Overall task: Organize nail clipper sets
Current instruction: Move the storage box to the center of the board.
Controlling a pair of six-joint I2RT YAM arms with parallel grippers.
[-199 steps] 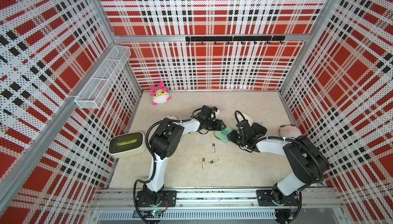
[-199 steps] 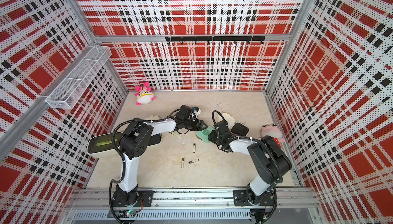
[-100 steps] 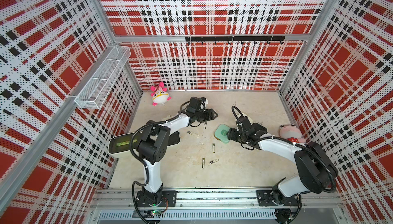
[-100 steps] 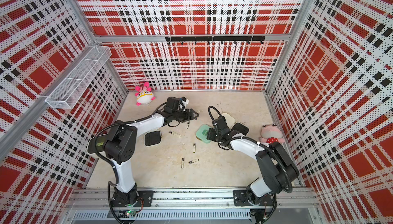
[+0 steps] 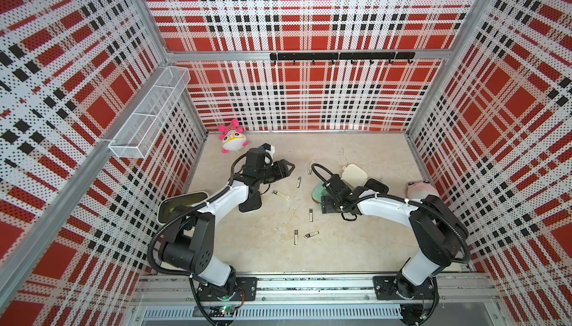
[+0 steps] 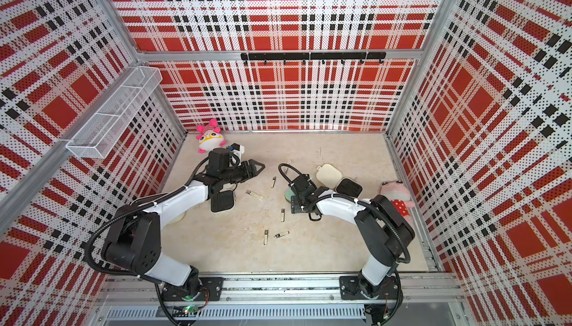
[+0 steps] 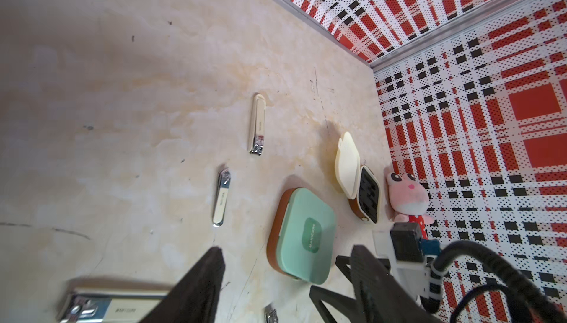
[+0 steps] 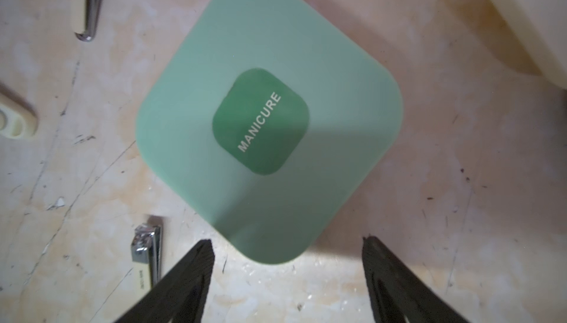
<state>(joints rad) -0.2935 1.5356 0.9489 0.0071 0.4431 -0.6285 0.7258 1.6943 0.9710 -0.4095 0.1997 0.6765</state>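
The mint green case (image 8: 267, 119) lies closed on the floor, marked MANICURE. My right gripper (image 8: 287, 247) hovers over it, open, with the case's near corner just ahead of its fingertips. In a top view the case (image 5: 318, 189) shows partly under that gripper (image 5: 324, 200). A cream case lies open beside it, lid (image 5: 354, 174) and black tray (image 5: 376, 185). Another black tray (image 5: 250, 205) lies under my left arm. My left gripper (image 7: 285, 260) is open and empty, left of the mint case (image 7: 302, 235). Several silver clippers (image 5: 281, 195) are scattered on the floor between the arms.
A larger cream box with a green top (image 5: 182, 200) sits at the left, partly behind my left arm. A pink and white plush (image 5: 232, 140) lies at the back left, a pink plush (image 5: 419, 188) at the right wall. A wire basket (image 5: 148, 114) hangs on the left wall.
My left gripper has drawn back and to the left, away from the mint case. My right gripper has opened and no longer holds the mint case, which stays on the floor.
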